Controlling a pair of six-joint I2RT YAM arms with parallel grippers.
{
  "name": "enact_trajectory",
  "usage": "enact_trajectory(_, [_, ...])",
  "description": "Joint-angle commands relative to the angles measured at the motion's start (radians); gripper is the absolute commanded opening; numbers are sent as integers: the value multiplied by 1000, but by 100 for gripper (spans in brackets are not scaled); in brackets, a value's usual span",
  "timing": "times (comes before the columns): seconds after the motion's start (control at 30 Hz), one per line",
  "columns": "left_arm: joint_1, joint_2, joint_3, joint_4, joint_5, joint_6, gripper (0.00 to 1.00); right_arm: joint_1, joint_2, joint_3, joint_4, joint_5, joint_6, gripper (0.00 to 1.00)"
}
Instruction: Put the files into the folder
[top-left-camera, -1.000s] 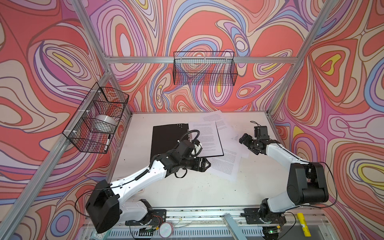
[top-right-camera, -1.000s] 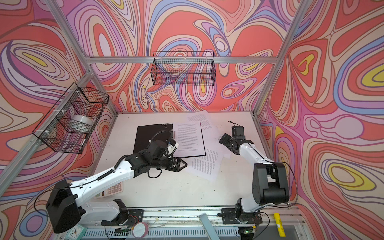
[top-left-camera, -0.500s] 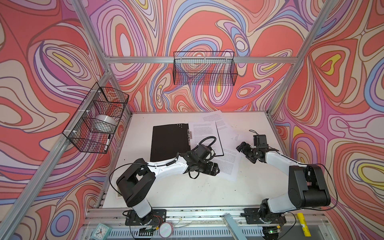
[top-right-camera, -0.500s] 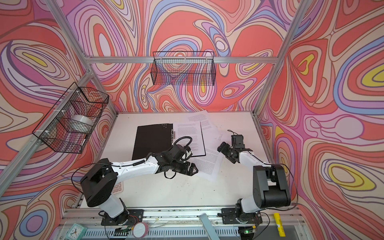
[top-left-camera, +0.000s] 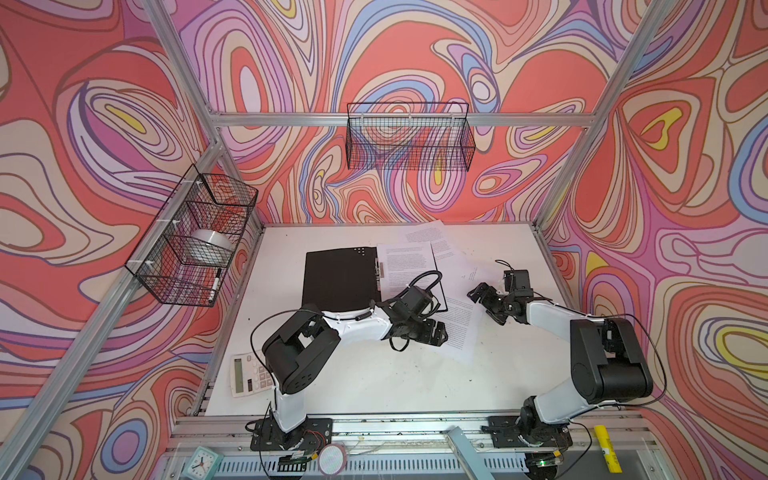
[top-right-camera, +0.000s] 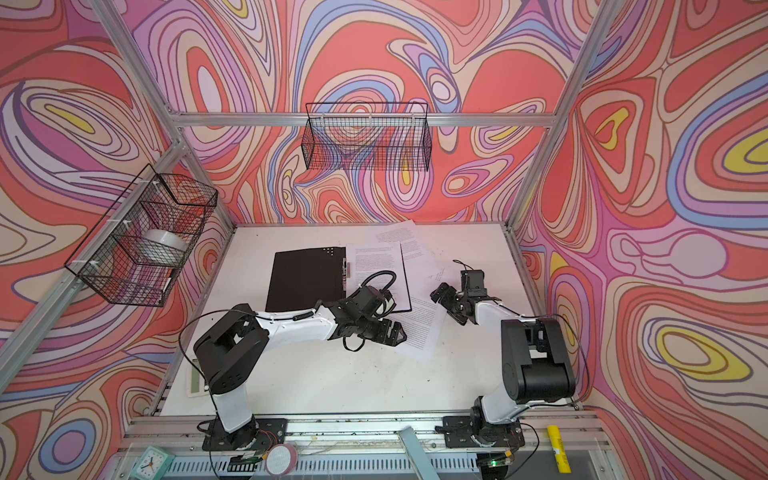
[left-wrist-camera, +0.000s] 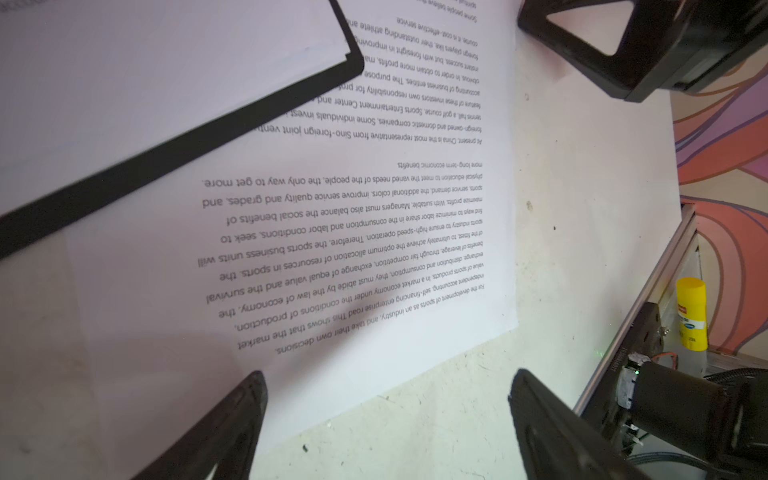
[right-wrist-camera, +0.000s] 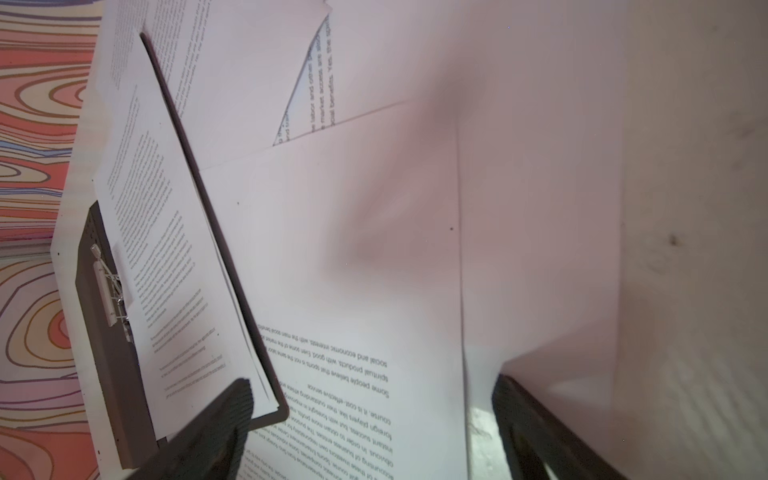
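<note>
The left gripper (top-left-camera: 434, 332) has come down from the flat thin folder (top-left-camera: 340, 278), open with black inside, to the loose white printed paper sheet (top-left-camera: 459, 336) at its four o'clock; jaws wide, holding nothing (the right gripper (top-left-camera: 487, 305) too), so probably the next pickup begins

Loose sheet (top-left-camera: 459, 332) lies under left claw (top-left-camera: 435, 332), stretching toward right claw (top-left-camera: 484, 305). Open folder (top-left-camera: 340, 278) sits just behind left claw, files (top-left-camera: 405, 266) stacked on its right half. More sheets (top-left-camera: 446, 249) fan out behind right claw.
</note>
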Motion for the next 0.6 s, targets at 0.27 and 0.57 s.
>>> enact_trajectory(0.27, [-2,54,-64,18,19,3,91,-2,88,2,22,-185,26,96])
enact_trajectory(0.57, [-1,70,-112,21,10,9,91,-2,61,-6,60,-287,50,96])
